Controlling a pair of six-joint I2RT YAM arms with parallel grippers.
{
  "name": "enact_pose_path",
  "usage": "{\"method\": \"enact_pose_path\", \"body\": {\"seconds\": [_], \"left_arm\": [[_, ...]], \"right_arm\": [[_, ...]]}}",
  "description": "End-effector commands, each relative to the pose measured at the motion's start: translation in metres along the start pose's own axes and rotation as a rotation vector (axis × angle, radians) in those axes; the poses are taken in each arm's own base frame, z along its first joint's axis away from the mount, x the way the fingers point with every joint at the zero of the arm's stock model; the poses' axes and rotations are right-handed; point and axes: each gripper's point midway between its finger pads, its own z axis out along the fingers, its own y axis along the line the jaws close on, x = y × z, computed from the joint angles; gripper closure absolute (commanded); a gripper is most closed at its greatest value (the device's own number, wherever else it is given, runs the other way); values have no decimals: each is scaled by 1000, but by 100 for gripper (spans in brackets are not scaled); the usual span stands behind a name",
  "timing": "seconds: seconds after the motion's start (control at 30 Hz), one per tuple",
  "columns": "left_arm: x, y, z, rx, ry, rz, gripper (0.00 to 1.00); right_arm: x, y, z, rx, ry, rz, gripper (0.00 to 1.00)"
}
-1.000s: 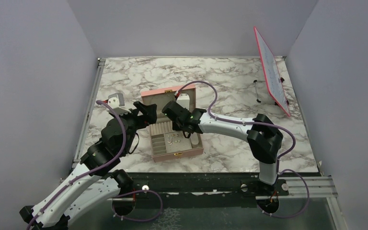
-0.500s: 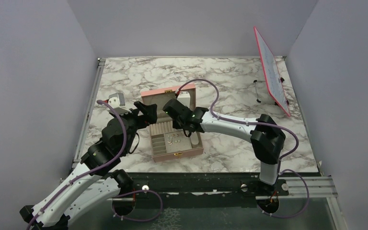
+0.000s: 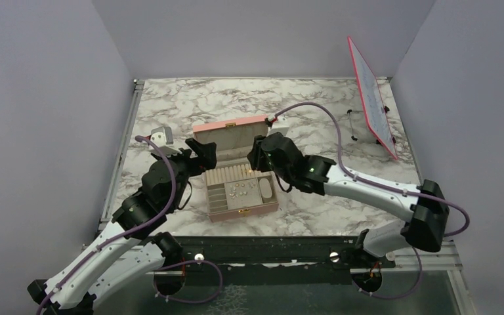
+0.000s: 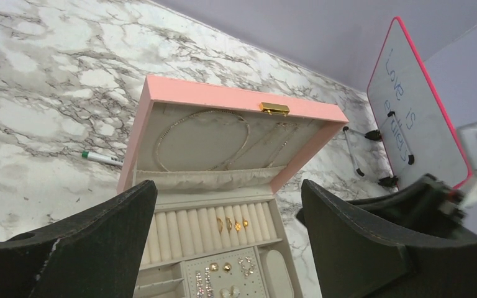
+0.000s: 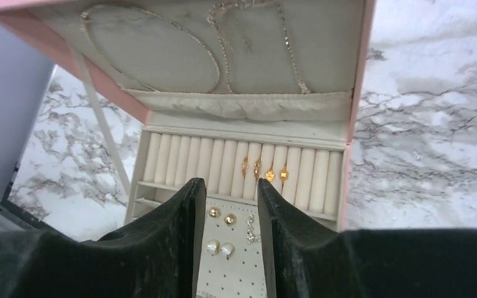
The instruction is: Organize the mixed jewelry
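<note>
Four gold rings [image 5: 264, 169] sit wedged in the ring rolls of the pink jewelry box [image 5: 358, 93], with stud earrings [image 5: 222, 218] on its pad. The right gripper [image 5: 228, 184] hovers over the box, jaws slightly parted and empty. The left gripper [image 4: 228, 189] gapes wide, also empty. The pieces look light, hard and slippery, so pinch each ring across its band.

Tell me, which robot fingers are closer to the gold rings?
Right. The right fingers hover close over the gold rings; the left fingers hang farther off, at the pink box's left edge.
</note>
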Motion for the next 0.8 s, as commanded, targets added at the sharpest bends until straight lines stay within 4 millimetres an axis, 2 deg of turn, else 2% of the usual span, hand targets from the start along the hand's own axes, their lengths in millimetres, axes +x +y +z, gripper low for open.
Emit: {"method": "enact_pose_path", "body": {"seconds": [0.0,0.17,0.37,0.6,0.77], "left_arm": [[-6,-7,1,11,5,3,12],[-3,-17,9,18,36,23,12],[3,-38,16,76,98,34,9],[0,-58,18,135,128,37,7],[-3,-68,19,164,140,39,6]], "right_arm": [[-47,-2,-29,-69,-172,-1,57],[-78,-29,-40,-32,-233,19,50],[-118,-52,-37,-50,-281,71,46],[-145,-53,-5,-50,-222,42,43],[-148,-47,16,-85,-152,28,43]]}}
